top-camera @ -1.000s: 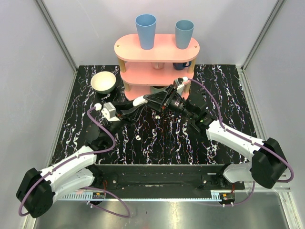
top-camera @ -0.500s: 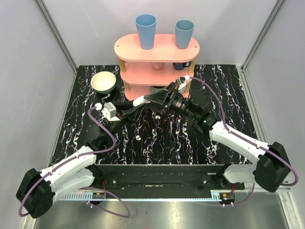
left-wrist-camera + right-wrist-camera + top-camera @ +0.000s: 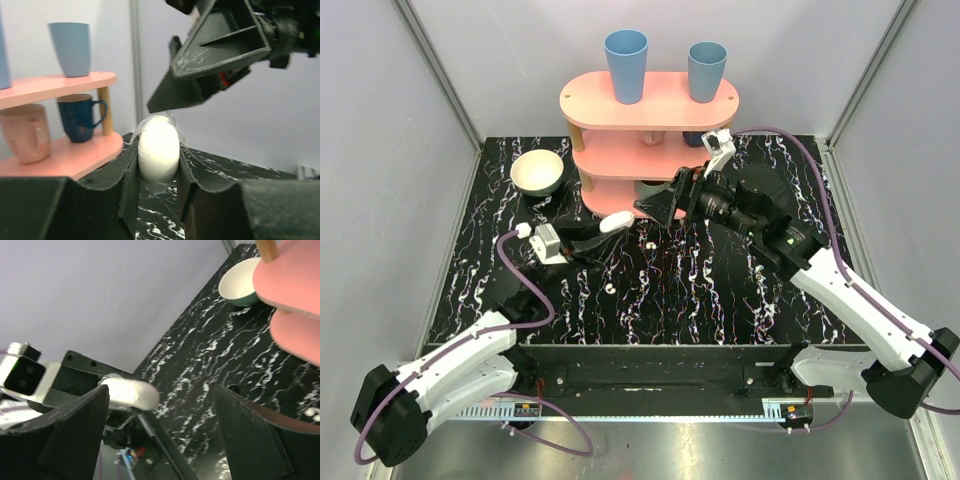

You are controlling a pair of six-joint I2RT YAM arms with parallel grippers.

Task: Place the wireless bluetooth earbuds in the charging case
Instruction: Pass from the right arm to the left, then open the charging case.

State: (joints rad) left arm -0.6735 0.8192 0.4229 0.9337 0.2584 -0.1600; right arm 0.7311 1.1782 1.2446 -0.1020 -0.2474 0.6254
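Note:
The white pill-shaped charging case (image 3: pixel 158 142) sits end-on between my left gripper's (image 3: pixel 158 167) black fingers, which are shut on it. From above, the case (image 3: pixel 617 221) is held high over the table in front of the pink shelf. My right gripper (image 3: pixel 658 205) hangs a little right of the case and above it. Its jaws are wide open and empty, and the case (image 3: pixel 132 392) shows beside its left finger. One tiny white earbud (image 3: pixel 610 288) lies on the marble nearer the arm bases. Another small white bit (image 3: pixel 649 243) lies below the right gripper.
A pink three-tier shelf (image 3: pixel 650 100) stands at the back with two light blue cups (image 3: pixel 625 65) on top. A navy mug (image 3: pixel 80 117) and a pink mug (image 3: pixel 25 132) stand on a lower tier. A cream bowl (image 3: pixel 537 172) sits to the shelf's left.
My right gripper has opened wide, let go of the case, and drawn back up and to the right. The left gripper keeps its hold on the case.

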